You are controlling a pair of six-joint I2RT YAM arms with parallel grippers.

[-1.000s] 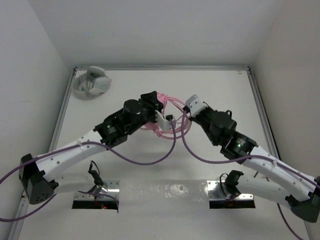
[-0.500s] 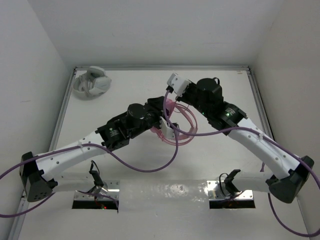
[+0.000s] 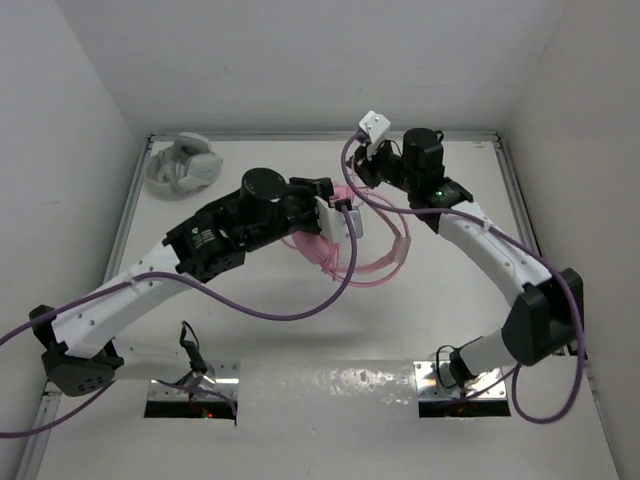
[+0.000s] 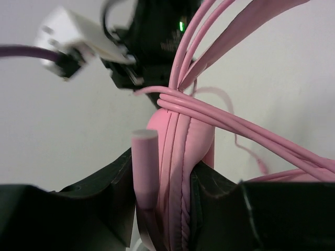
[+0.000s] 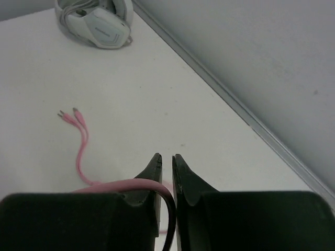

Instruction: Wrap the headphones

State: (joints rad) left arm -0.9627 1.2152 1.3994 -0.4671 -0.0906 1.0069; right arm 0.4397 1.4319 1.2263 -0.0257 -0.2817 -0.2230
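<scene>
Now the pink over-ear headphones (image 4: pixel 180 157) sit clamped in the left pincer (image 3: pixel 338 218). From overhead they are over the middle of the white desk (image 3: pixel 450 300), a little toward its far side. In the left wrist view the two dark fingers press on either side of a pink padded part. A short, pale pink stub stands just beside the left finger. Several strands of the thin pink cable (image 3: pixel 375 262) cross over the padded part and run off to the right, and others rise steeply toward the top of that view.

From above, the cable hangs in loose loops to the right of and nearer than the left pincer. One strand leads up to the right pincer (image 5: pixel 166 167), which reaches in just beyond the headphones, toward the far edge of the desk. The right pincer's fingers are drawn almost together, leaving only a slit between the tips. A pink strand comes in from the left and lies loose over the left finger, so this pincer does not grip the cable. Beyond that pincer, the cable's free end trails away and ends in two small plugs (image 5: pixel 69 113); whether they touch the desk cannot be told.

Well apart from all this, a pair of grey-white headphones (image 3: pixel 183 165) rests in the far left corner of the desk.
</scene>
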